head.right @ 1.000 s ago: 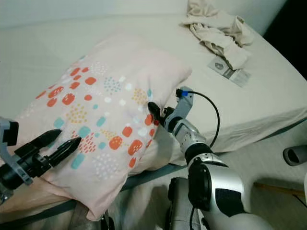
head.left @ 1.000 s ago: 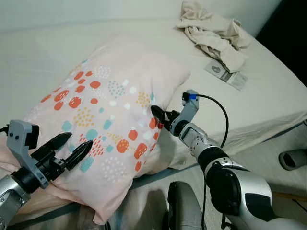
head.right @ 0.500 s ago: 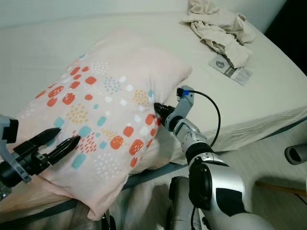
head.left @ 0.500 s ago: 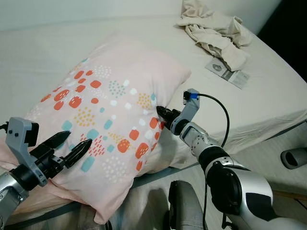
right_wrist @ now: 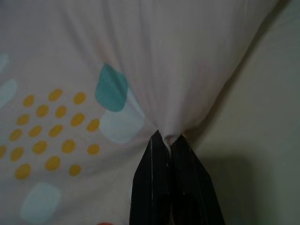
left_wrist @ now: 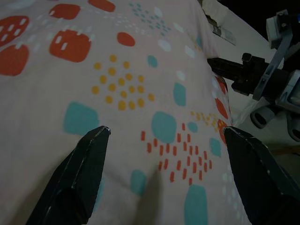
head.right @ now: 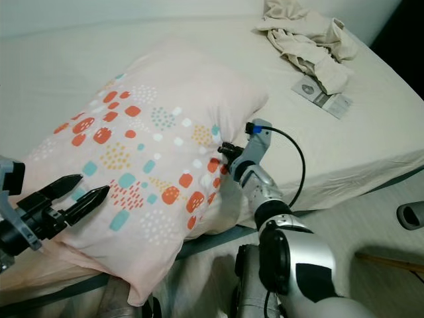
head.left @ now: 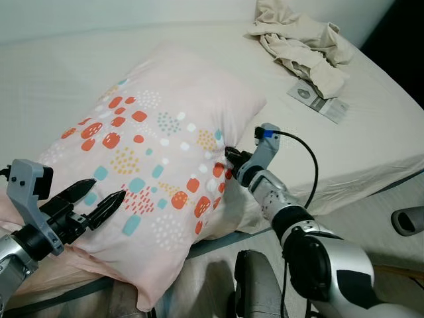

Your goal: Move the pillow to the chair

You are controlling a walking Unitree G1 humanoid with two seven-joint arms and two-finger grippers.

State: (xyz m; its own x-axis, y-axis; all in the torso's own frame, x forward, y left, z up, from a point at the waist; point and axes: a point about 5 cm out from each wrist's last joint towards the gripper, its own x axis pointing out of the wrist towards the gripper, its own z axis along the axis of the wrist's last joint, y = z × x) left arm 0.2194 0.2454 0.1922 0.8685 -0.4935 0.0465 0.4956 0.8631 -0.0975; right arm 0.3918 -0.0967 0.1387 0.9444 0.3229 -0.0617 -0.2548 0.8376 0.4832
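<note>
In the left eye view, the pillow (head.left: 156, 165) is lying on the bed (head.left: 59, 73), near its front edge, with one corner hanging out past that edge. It is showing a pale pink cover printed with red, teal, white and yellow blotches and clusters of dots, and the fabric is bunching into folds where it is being pinched. The right gripper (head.left: 231, 156) is pressing its two black fingers together on a tuck of cloth at the pillow's right side. The left gripper (head.left: 99, 199) is sitting over the pillow's front left part with its fingers spread and the tips resting just above the print. A crumpled cloth (head.left: 298, 40) is lying well beyond the pillow at the far right of the bed, with a small card (head.left: 317, 103) beside it. In the right eye view the same layout is showing, with the pillow (head.right: 149, 152) taking up the near part of the bed. In the left wrist view, the spread fingers (left_wrist: 79, 173) are framing the patterned cover (left_wrist: 140, 93), and the right gripper (left_wrist: 220, 66) is reaching in at the pillow's far side. In the right wrist view, the closed fingers (right_wrist: 161, 187) are gripping a gathered peak of pink fabric (right_wrist: 178, 93), with wrinkles fanning away from them.
</note>
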